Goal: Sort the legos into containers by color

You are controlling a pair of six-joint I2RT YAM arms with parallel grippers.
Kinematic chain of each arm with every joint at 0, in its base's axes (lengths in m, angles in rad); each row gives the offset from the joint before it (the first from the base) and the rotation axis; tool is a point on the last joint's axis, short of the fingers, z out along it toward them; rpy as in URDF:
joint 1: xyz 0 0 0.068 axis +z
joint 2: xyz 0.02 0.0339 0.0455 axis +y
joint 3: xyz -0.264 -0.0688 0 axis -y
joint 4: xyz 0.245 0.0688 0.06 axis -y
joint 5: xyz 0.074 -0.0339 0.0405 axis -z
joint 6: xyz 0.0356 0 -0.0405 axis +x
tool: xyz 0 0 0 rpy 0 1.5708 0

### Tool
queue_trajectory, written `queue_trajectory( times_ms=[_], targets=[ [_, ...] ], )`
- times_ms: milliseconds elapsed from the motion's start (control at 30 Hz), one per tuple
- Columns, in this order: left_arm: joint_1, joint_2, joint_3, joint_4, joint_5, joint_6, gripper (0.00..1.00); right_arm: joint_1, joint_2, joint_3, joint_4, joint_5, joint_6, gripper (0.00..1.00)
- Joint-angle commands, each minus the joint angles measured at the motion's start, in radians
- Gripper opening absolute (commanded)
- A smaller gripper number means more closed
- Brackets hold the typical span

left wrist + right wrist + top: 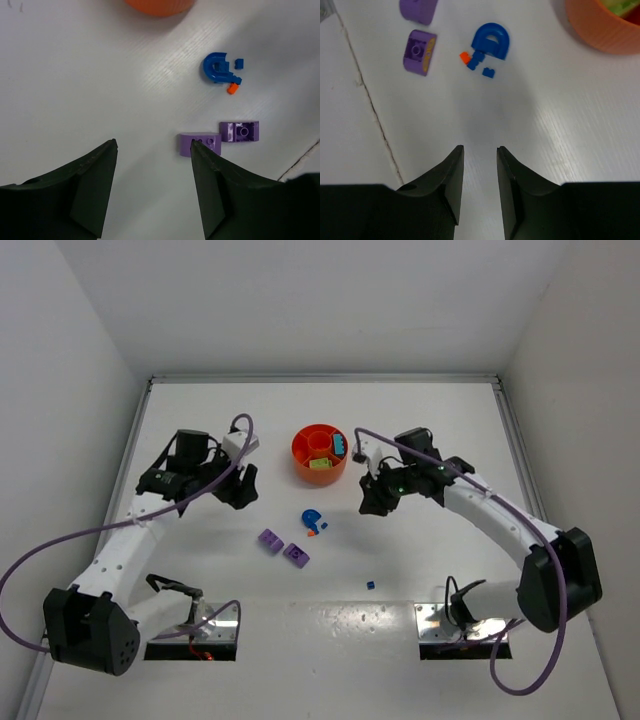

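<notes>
Fingers (95, 180) of the left gripper (153, 145) stand spread wide above the white worktop (420, 410), with nothing between them. In the left wrist view a purple brick (200, 144) lies just beside the tip of one finger and is partly hidden by it. A second purple brick (240, 132) lies close beyond it, the two apart.

The right gripper (479, 150) hangs over bare worktop with its fingers parted by only a narrow gap, also holding nothing. Ahead of it lies a blue arch brick (492, 40). A small orange piece (464, 57) lies right against the arch's foot, and a small blue piece (488, 73) lies just beside it.

From above, the orange bowl (296, 452) sits at the far middle of the worktop, between the two grippers. A lime-yellow brick (320, 464) lies in its near compartment and a teal brick (341, 447) in the compartment on the right. The central cup (320, 443) is orange like the bowl; what it holds cannot be made out.

The blue arch, the orange piece and both purple bricks lie loose on the near side of the bowl. A tiny blue brick (370, 585) lies alone, nearer the arm bases and well apart from the others.
</notes>
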Motion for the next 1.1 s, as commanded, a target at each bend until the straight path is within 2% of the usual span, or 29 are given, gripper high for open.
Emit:
queue_trajectory(
  times_ms=[0, 200, 367, 533, 733, 1067],
  targets=[
    [0.053, -0.004, -0.002, 0.063, -0.002, -0.086, 0.66, 0.083, -0.002, 0.062, -0.049, -0.03, -0.185, 0.33],
    [0.155, -0.004, 0.008, 0.083, 0.021, -0.142, 0.71, 0.304, 0.096, 0.141, -0.135, -0.01, -0.405, 0.32],
    [0.247, 0.006, 0.017, 0.092, 0.057, -0.151, 0.72, 0.453, 0.252, 0.194, -0.094, 0.091, -0.566, 0.32],
    [0.284, -0.007, 0.017, 0.092, 0.046, -0.151, 0.76, 0.489, 0.355, 0.239, -0.015, 0.143, -0.588, 0.39],
    [0.304, -0.045, -0.014, 0.126, 0.046, -0.16, 0.81, 0.489, 0.413, 0.253, 0.027, 0.163, -0.579, 0.36],
    [0.324, -0.045, -0.023, 0.126, 0.046, -0.16, 0.82, 0.489, 0.51, 0.311, 0.048, 0.165, -0.548, 0.34]
  ],
)
